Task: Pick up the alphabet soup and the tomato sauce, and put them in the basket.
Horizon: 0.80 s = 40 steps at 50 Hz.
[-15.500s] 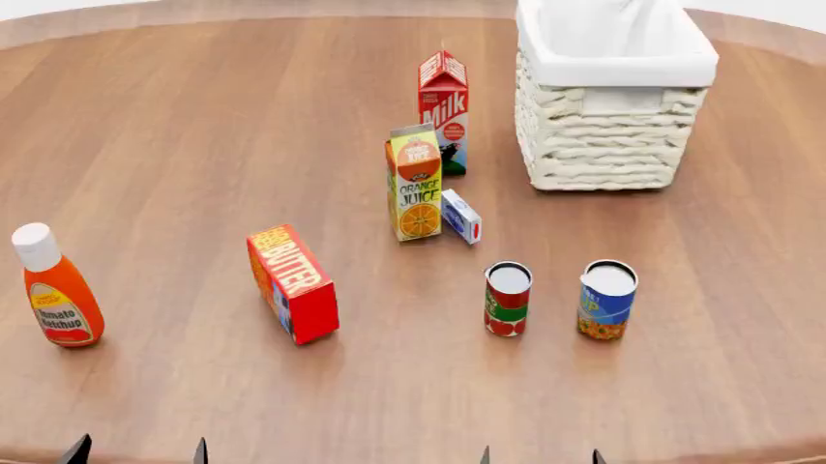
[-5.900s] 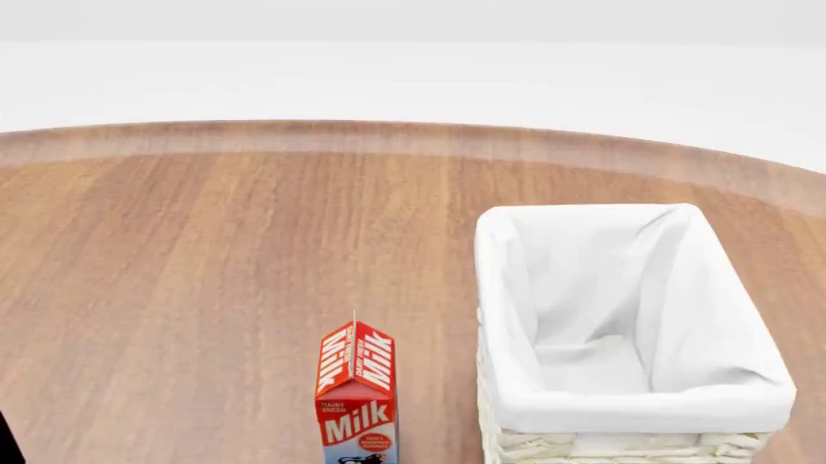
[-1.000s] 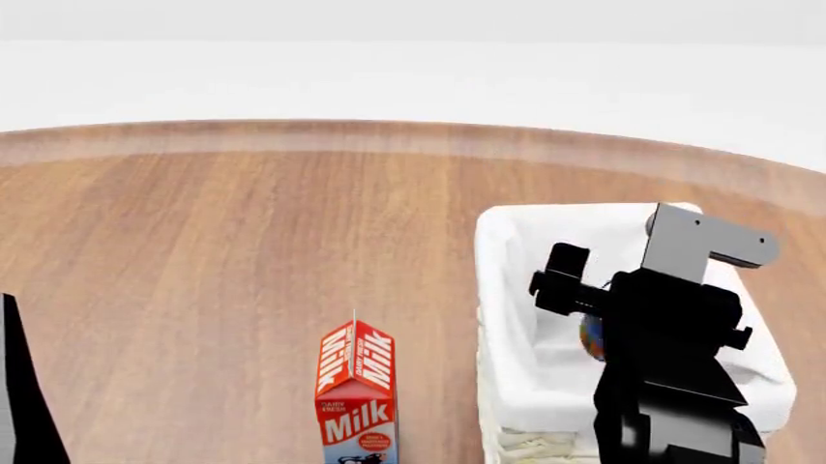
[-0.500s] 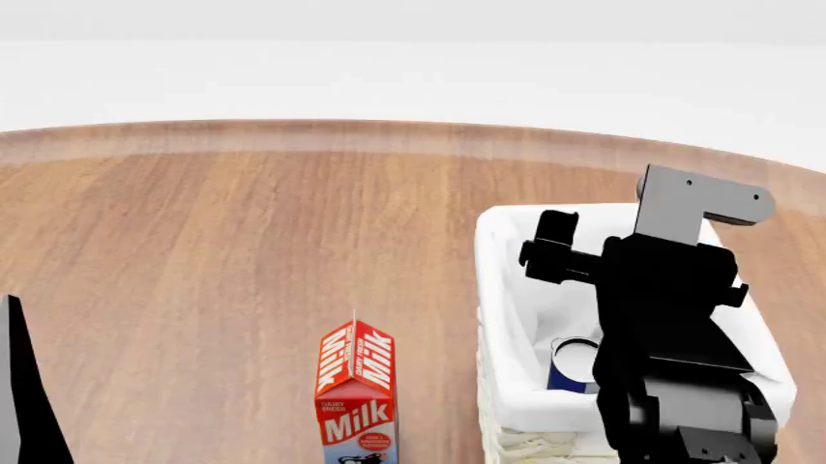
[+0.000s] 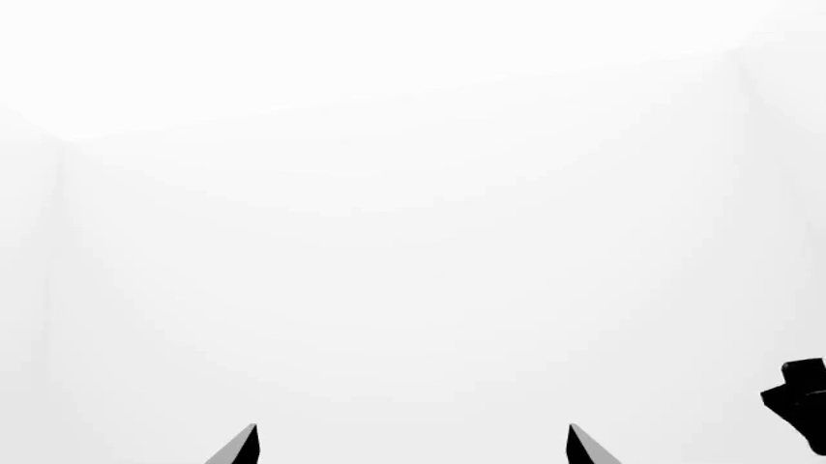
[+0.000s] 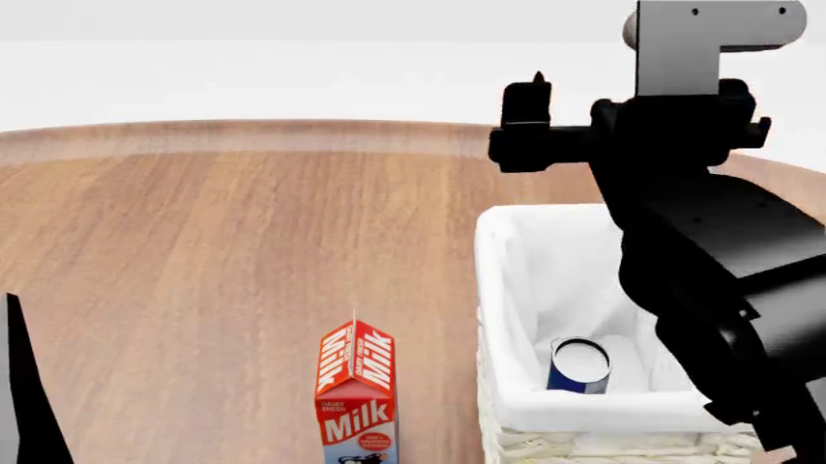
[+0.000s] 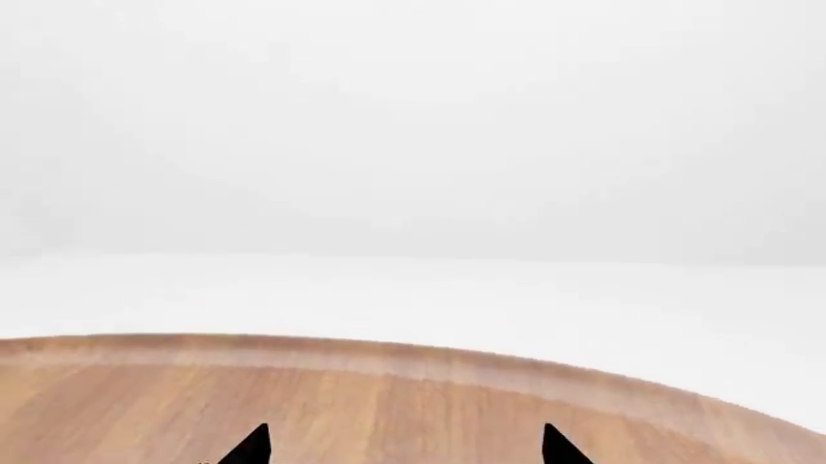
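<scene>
The alphabet soup (image 6: 578, 365), a blue can with a silvery top, stands upright inside the basket (image 6: 506, 290), near its front wall. My right arm (image 6: 684, 222) is raised high above the basket, and one fingertip (image 6: 536, 85) points away over the table. In the right wrist view my right gripper (image 7: 402, 447) is open and empty, facing the table's far edge. In its own wrist view my left gripper (image 5: 410, 447) is open too, with only white in front of it. The tomato sauce is out of view.
A red milk carton (image 6: 358, 396) stands on the wooden table (image 6: 193, 242), just left of the basket. A dark part of my left arm (image 6: 19, 387) shows at the left edge of the head view. The table's curved far edge (image 7: 387, 353) lies ahead of the right gripper.
A second ago the right gripper was just above the blue can in the basket. It had let the can go into the basket and has since risen well above it.
</scene>
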Tool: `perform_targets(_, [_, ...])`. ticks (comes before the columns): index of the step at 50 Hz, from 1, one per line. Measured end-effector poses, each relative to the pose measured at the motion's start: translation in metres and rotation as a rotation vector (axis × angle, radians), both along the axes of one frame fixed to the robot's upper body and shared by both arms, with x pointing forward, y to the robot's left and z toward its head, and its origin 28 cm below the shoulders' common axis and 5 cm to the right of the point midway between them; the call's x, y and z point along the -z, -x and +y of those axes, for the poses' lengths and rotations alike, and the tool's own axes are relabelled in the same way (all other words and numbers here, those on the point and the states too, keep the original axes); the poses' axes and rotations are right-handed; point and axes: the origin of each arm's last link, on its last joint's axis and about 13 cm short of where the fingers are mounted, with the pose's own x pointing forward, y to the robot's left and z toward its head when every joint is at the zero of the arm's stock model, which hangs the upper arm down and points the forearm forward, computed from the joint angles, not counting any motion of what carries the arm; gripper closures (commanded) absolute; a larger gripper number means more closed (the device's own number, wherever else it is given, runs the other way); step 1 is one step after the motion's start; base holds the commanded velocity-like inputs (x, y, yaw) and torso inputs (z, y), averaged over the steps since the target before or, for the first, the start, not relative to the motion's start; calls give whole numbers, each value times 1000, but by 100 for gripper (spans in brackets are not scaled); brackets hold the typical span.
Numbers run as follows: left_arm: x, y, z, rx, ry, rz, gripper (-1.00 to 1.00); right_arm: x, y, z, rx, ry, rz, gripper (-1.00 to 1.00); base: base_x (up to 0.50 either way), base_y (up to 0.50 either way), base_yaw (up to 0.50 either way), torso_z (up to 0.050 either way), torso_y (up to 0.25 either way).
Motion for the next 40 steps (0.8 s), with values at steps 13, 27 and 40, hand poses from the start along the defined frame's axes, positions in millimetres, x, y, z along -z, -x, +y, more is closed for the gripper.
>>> perform_targets(13, [0, 0, 0, -2, -2, -1, -100, -27, 35, 11, -157, 102, -43, -100, 0, 0, 0, 0, 0])
perform_targets(27, [-1, 1, 0, -3, -1, -3, -100, -33, 77, 20, -391, 217, -42, -100, 0, 0, 0, 0, 0])
perform_targets(40, [-2, 3, 0, -4, 1, -8, -100, -28, 110, 23, -609, 318, 0, -100, 0, 0, 0, 0, 0])
